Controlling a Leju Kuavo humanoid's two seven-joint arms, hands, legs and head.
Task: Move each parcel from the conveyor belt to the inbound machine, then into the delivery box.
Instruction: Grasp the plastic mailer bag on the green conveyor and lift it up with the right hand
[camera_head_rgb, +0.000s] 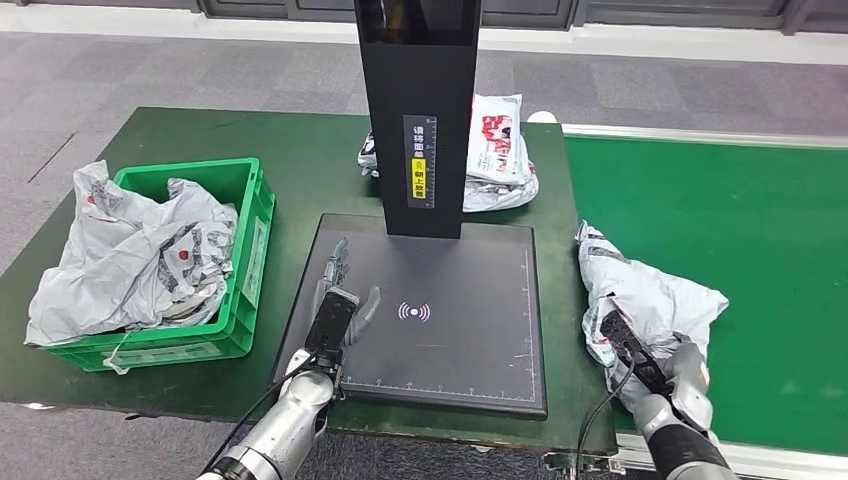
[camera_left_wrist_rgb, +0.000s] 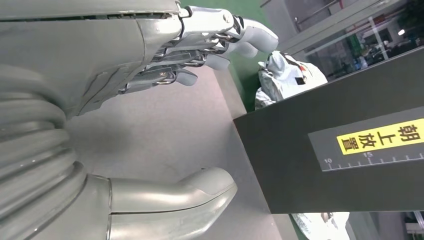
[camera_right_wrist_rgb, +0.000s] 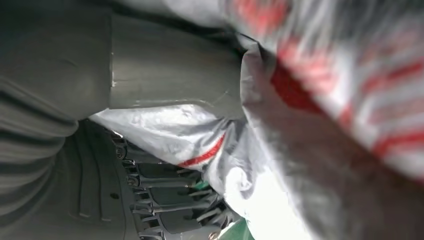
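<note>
A crumpled grey parcel with red print (camera_head_rgb: 640, 295) lies at the left edge of the green conveyor belt (camera_head_rgb: 750, 210). My right hand (camera_head_rgb: 655, 375) grips its near end. Up close, the parcel (camera_right_wrist_rgb: 310, 130) sits pinched between the thumb (camera_right_wrist_rgb: 170, 75) and the darker fingers (camera_right_wrist_rgb: 175, 200). My left hand (camera_head_rgb: 340, 300) hovers over the left part of the inbound machine's black scan plate (camera_head_rgb: 460, 340), fingers spread and holding nothing. The left wrist view shows that hand (camera_left_wrist_rgb: 150, 55) open above the plate (camera_left_wrist_rgb: 160, 135).
The machine's black post (camera_head_rgb: 420, 110) rises from the plate's far edge. Behind it lies another grey parcel (camera_head_rgb: 500, 150), also seen from the left wrist (camera_left_wrist_rgb: 285, 75). A green crate (camera_head_rgb: 255, 230) at the left holds several parcels (camera_head_rgb: 130, 255).
</note>
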